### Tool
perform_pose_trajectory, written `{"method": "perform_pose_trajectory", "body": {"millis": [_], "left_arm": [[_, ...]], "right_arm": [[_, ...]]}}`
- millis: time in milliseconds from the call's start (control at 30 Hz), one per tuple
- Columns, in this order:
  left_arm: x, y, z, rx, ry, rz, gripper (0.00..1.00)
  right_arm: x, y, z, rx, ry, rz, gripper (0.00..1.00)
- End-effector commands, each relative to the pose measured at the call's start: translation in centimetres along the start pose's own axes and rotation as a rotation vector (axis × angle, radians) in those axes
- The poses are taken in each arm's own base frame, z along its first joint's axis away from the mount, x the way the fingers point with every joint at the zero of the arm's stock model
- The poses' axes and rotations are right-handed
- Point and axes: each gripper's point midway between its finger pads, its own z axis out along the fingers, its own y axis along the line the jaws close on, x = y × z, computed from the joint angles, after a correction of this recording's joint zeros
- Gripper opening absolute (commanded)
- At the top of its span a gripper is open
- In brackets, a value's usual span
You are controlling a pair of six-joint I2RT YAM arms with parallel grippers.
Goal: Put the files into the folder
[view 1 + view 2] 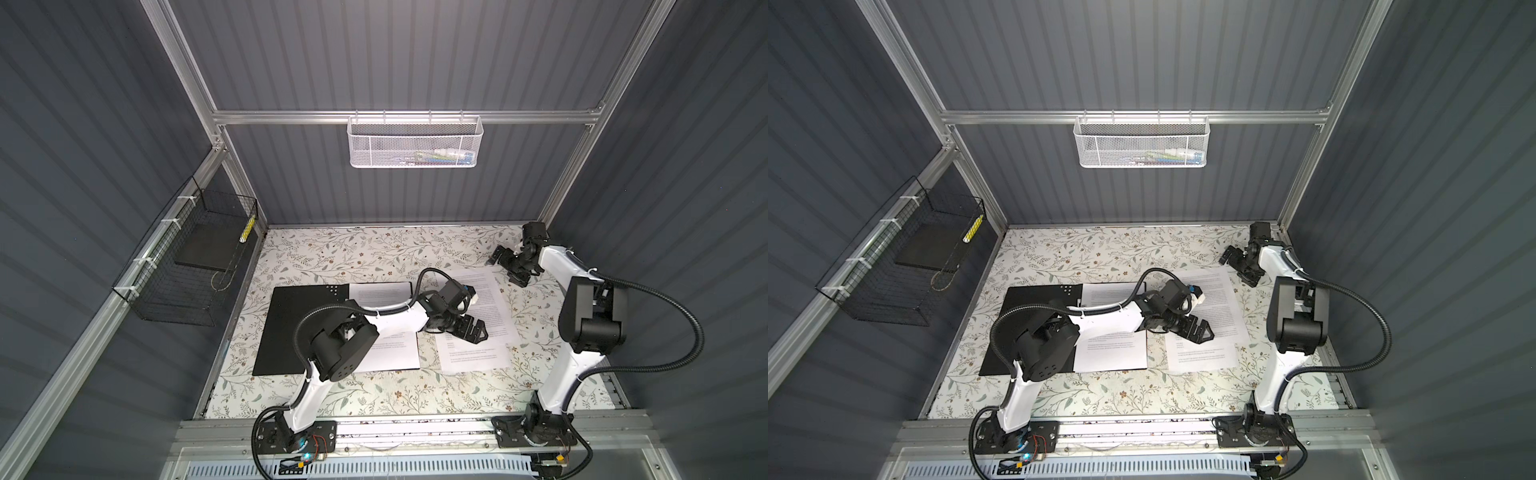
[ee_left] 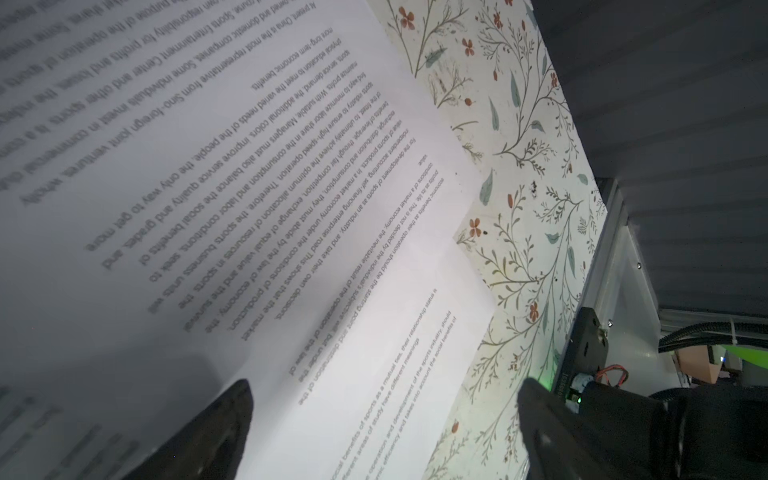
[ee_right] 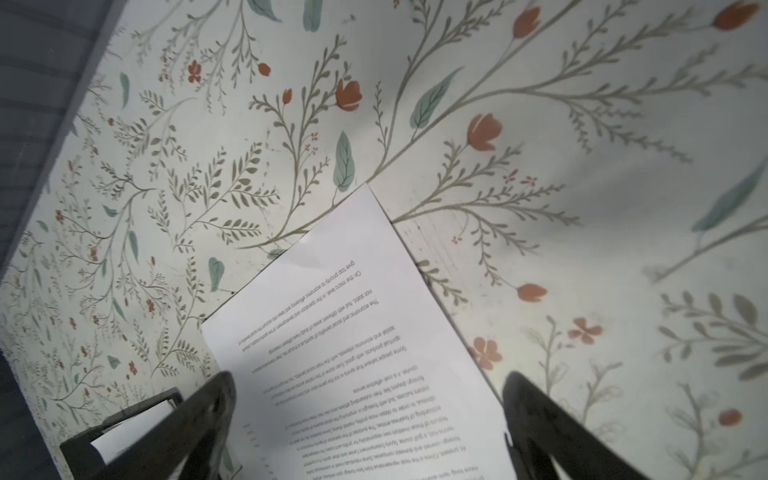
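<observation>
The black folder (image 1: 286, 332) (image 1: 1017, 328) lies open on the left of the table in both top views. White sheets (image 1: 390, 357) (image 1: 1113, 353) rest on its right half, and my left arm hides its middle. More files (image 1: 494, 307) (image 1: 1219, 299) lie loose and overlapping to the right of it. My left gripper (image 1: 473, 330) (image 1: 1198, 330) (image 2: 385, 386) hangs open just above these files (image 2: 249, 187), with nothing between its fingers. My right gripper (image 1: 505, 257) (image 1: 1235, 259) (image 3: 370, 378) stands open over the far corner of a sheet (image 3: 353, 332) and holds nothing.
A black wire basket (image 1: 166, 291) on the left wall holds a dark flat slab (image 1: 208, 249). A white mesh basket (image 1: 415, 141) hangs on the back rail. The floral table cover (image 1: 353, 249) runs to the back wall and to metal rails at the sides.
</observation>
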Motion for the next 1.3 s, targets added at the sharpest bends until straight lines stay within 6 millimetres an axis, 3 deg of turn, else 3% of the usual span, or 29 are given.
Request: {"method": "perform_pose_trajectory", "body": {"millis": [0, 367, 700, 933, 1267], "left_arm": [[-0.1, -1.4, 0.6, 0.047, 0.015, 0.008, 1.00], [3.7, 2.2, 2.6, -0.029, 0.121, -0.013, 1.00], [5.7, 4.7, 2.0, -0.102, 0.190, -0.023, 1.00], [5.5, 6.6, 1.7, -0.128, 0.207, -0.043, 1.00], [4.6, 7.5, 2.1, -0.128, 0.216, -0.038, 1.00]], "right_arm": [[0.1, -0.3, 0.4, 0.035, 0.075, -0.041, 0.99], [-0.5, 0.1, 4.2, 0.009, 0.175, -0.073, 0.99], [0.6, 0.7, 5.9, -0.052, 0.237, -0.080, 0.99], [2.4, 1.3, 6.4, -0.061, 0.302, -0.108, 0.99], [4.4, 1.8, 5.6, -0.106, 0.364, -0.117, 0.99]]}}
